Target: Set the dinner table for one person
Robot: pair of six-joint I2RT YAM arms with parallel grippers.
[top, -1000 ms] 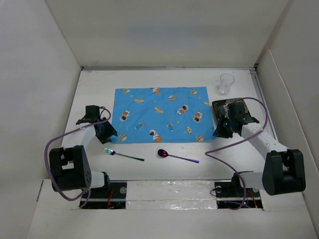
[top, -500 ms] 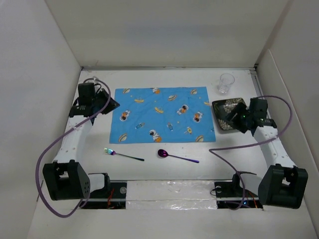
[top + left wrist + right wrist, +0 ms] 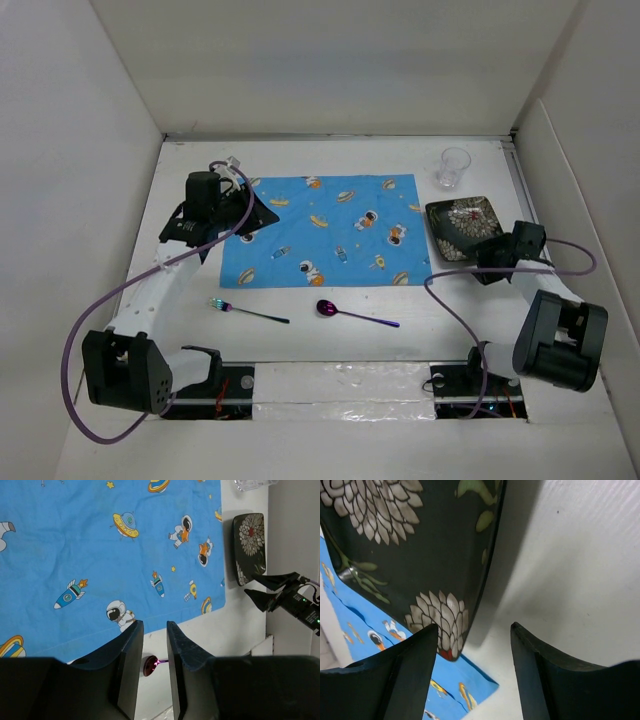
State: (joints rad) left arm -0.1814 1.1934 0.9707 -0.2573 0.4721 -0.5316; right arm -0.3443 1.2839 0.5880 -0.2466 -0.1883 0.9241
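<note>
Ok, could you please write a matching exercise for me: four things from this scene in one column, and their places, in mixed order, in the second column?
Things
1. glass
2. plate
3. fork
4. spoon

Places
A. in front of the mat, toward its left corner
B. at the mat's right edge
C. far right of the dinner table, behind the plate
D. in front of the mat, near its middle

Pairs: 1-C, 2-B, 3-A, 4-D
</note>
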